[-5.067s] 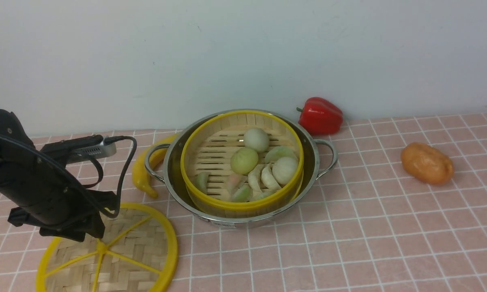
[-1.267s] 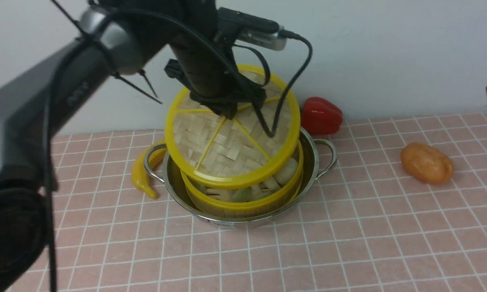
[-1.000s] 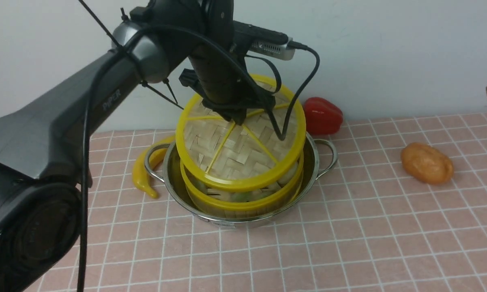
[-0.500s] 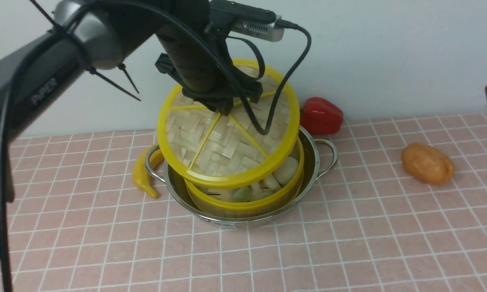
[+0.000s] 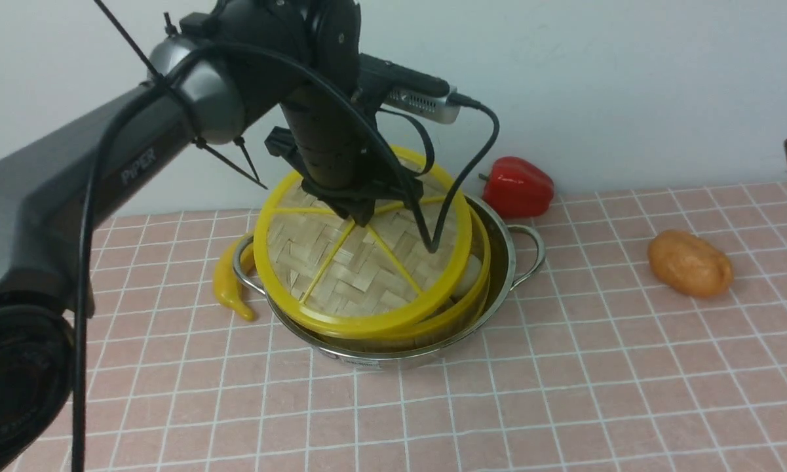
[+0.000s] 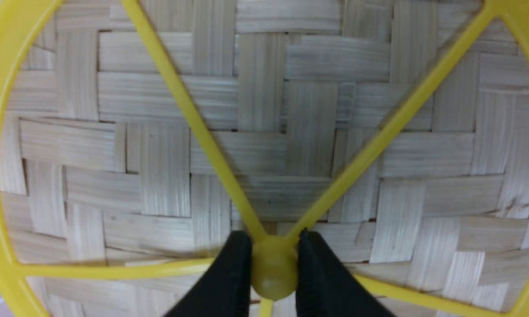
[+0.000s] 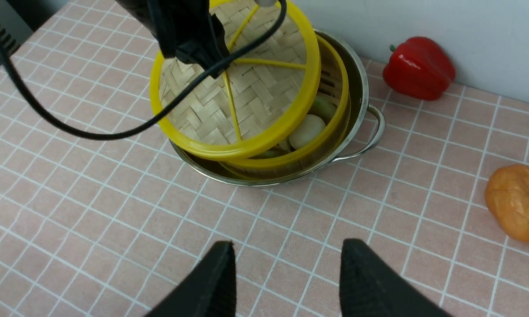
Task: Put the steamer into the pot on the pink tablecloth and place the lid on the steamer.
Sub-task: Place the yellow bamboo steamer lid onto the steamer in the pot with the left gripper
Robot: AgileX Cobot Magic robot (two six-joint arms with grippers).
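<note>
Fingertips [image 6: 235, 259] pinch the woven bamboo lid's [image 5: 367, 262] rounded yellow plastic hub [image 6: 274, 268].

Pink with a white grid on the cloth [image 5: 590, 380] around the silvery pot [image 5: 506, 262]; yellow-rimmed, tan basketweave on the lid [image 5: 367, 269] above it.

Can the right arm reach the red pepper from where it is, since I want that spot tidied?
Probably, though reach is hard to judge: the right end effector is open, but the pot's handle fronts the pepper.
</note>
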